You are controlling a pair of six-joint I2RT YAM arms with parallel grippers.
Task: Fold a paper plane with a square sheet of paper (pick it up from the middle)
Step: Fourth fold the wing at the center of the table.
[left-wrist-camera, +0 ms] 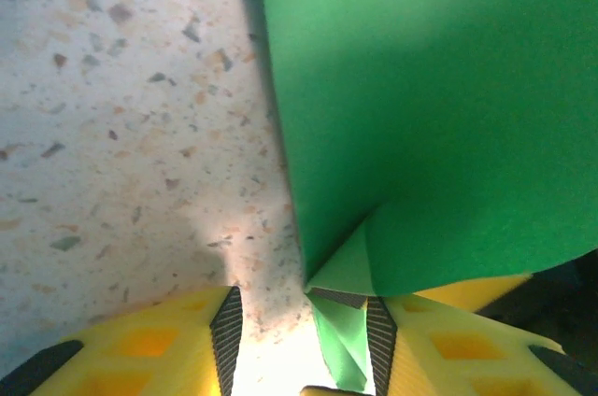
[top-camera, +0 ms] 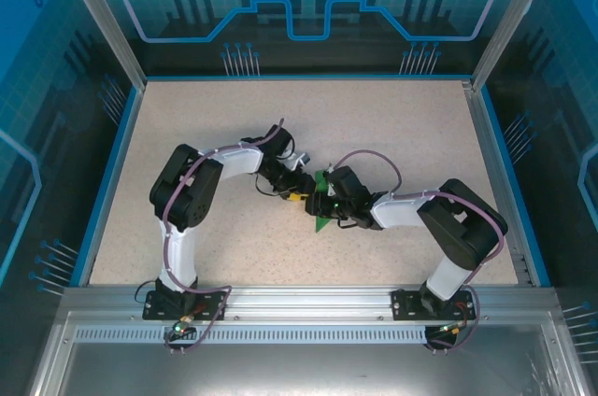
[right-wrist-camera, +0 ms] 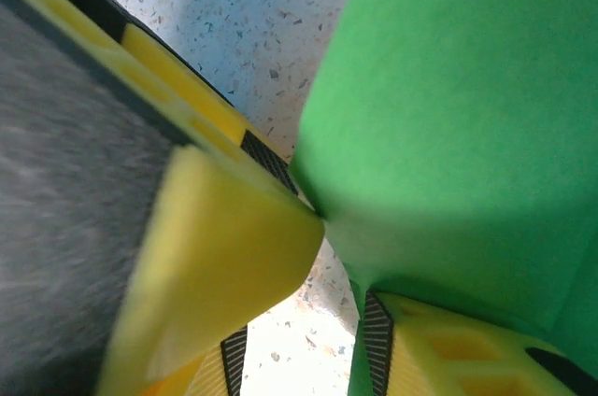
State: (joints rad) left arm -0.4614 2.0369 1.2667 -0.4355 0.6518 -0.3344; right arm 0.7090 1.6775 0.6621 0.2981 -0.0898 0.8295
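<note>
Though folded, plain green paper (left-wrist-camera: 420,116) between jaws.

White-and-black arms (top-camera: 234,161), purple cables (top-camera: 369,153), yellow claw fingers (left-wrist-camera: 159,345)

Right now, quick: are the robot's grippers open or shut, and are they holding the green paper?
Left gripper: open; the green paper lies against one finger, not clamped.
Right gripper: open; the same paper lies beside one finger, not clamped.
</note>
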